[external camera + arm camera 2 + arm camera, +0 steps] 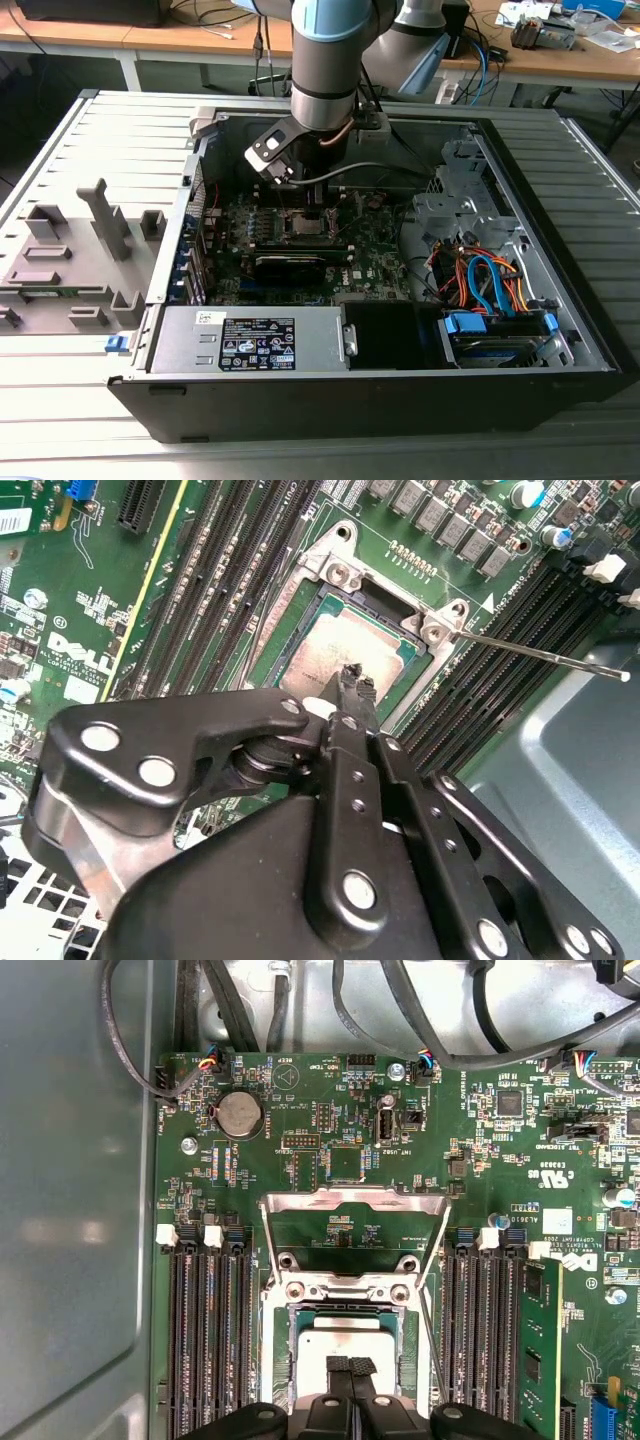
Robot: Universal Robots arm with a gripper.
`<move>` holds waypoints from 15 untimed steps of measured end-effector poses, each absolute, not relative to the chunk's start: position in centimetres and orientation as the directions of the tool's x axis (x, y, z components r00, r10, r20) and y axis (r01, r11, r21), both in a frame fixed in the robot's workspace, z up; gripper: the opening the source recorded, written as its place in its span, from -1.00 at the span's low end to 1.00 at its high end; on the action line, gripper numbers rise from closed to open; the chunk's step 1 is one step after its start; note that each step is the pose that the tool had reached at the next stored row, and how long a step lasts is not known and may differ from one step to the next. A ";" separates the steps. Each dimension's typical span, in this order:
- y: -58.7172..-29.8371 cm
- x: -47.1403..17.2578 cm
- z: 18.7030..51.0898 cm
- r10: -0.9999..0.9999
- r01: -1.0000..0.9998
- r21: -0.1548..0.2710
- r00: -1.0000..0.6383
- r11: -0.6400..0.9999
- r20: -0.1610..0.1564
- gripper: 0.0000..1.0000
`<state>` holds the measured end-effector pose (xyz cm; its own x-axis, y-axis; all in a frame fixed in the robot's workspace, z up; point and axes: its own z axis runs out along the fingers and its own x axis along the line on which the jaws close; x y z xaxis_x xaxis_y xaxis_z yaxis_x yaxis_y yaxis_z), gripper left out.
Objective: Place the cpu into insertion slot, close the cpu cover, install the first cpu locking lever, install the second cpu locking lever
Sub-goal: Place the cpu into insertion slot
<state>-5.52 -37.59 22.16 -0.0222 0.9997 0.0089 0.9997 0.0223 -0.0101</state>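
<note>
We find cpu (335, 1345) in socket (305, 222) at exterior view's centre, cover (355, 1198) raised open, claw (351, 1365) closed over cpu, holding nothing.

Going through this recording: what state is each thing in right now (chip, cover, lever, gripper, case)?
cpu: lying flat in the socket, uncovered.
cpu cover: open, tipped back off the socket.
locking lever: unlatched, its rod sticking out free.
gripper: shut, tips over the cpu's top; contact cannot be told.
computer case: lying on its side, panel off, inside exposed.
</note>
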 end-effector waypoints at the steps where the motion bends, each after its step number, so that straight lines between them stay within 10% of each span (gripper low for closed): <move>1: -37.6 -5.5 22.2 1.000 1.000 -0.010 -0.022 0.022 0.009 -0.79; 15: -37.7 -5.5 22.2 1.000 1.000 -0.010 -0.022 0.022 0.009 -0.79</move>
